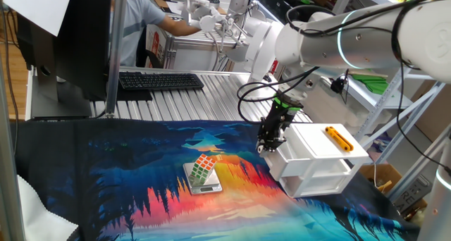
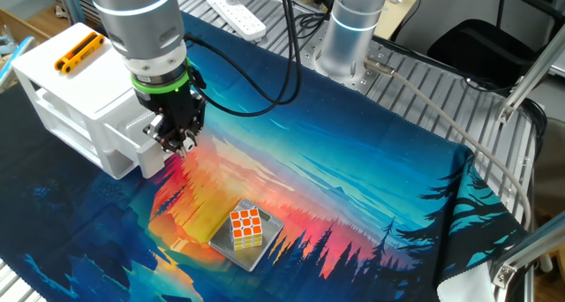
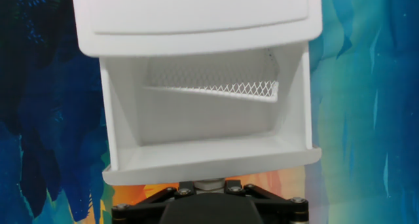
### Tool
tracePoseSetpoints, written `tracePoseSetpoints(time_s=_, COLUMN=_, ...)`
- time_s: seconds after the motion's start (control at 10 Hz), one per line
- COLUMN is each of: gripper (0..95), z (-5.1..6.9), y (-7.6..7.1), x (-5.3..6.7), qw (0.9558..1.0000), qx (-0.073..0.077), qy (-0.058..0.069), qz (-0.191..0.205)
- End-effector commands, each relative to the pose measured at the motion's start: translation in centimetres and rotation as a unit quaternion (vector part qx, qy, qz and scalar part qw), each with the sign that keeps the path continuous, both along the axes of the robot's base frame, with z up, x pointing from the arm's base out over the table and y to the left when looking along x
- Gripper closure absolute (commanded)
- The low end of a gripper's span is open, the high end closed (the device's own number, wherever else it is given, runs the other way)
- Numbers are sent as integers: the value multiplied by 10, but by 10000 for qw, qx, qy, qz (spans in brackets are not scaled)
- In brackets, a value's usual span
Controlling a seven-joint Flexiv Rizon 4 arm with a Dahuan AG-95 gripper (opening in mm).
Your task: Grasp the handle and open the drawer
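Note:
The small white cabinet [image 1: 331, 153] with the orange bar [image 1: 339, 139] on top stands at the right of the cloth. It also shows in the other fixed view [image 2: 75, 86]. Its upper drawer [image 3: 206, 129] is pulled out, and the hand view looks down into its empty white tray. My gripper [image 1: 266, 146] is at the drawer's front wall, with its fingers [image 3: 188, 186] closed in around the spot where the handle sits. The pale knob itself shows partly between the fingers and under the drawer's front lip. The gripper also shows in the other fixed view [image 2: 177, 143].
A Rubik's cube [image 1: 204, 165] sits on a small grey scale in the middle of the printed cloth and also shows in the other fixed view [image 2: 246, 228]. A keyboard [image 1: 161, 80] and monitor stand behind the cloth. A white power strip [image 2: 237, 11] lies near the arm's base.

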State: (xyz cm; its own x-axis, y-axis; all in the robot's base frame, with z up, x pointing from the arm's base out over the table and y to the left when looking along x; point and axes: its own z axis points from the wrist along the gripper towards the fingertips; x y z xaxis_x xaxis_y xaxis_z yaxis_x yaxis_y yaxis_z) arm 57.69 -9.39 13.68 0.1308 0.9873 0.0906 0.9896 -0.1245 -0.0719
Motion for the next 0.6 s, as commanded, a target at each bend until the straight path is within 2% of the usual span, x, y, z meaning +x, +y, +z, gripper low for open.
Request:
tracePoseSetpoints(time_s=0.1, gripper=950, z=1, y=5, x=-3, qw=10000, qx=0, qy=-3, qz=-27)
tracePoseSetpoints(time_s=0.6, gripper=950, z=3, y=14, x=-4, qw=10000, qx=61, qy=41, qz=-29)
